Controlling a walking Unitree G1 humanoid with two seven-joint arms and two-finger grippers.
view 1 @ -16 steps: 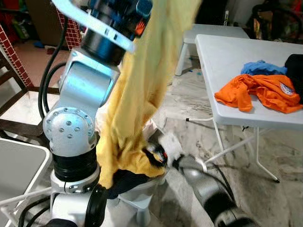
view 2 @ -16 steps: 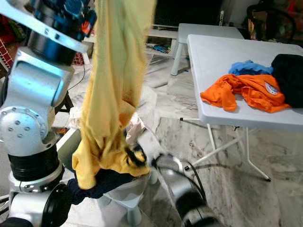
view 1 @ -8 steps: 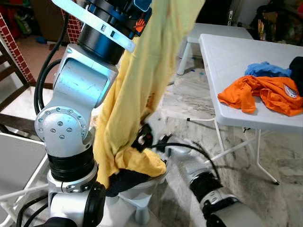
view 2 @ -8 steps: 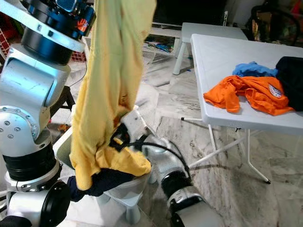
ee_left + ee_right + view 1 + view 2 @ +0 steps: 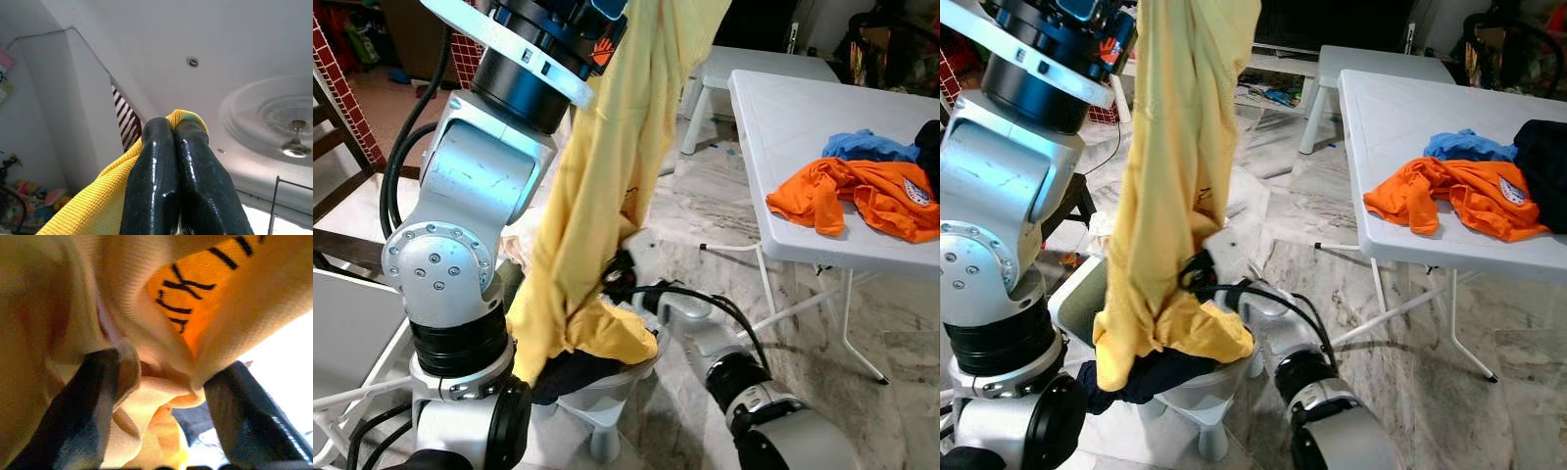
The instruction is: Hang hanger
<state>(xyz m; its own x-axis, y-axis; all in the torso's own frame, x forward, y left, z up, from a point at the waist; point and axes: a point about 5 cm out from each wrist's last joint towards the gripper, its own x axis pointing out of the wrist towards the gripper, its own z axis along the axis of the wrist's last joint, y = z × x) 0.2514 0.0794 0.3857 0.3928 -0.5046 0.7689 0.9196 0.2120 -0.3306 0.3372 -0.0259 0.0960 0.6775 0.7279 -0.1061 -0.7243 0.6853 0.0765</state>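
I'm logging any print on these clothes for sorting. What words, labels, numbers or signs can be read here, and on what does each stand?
Black characters on the yellow garment, seen in the right wrist view: cropped and too distorted to read.
Round badge on the orange shirt on the white table: too small to read.
Orange patch on the left arm's upper black housing: blurred, no readable text.
Nothing else carries lettering.

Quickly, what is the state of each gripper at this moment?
Left gripper: shut, pinching the top of the yellow shirt and holding it up.
Right gripper: open, its fingers either side of a fold low on the shirt.
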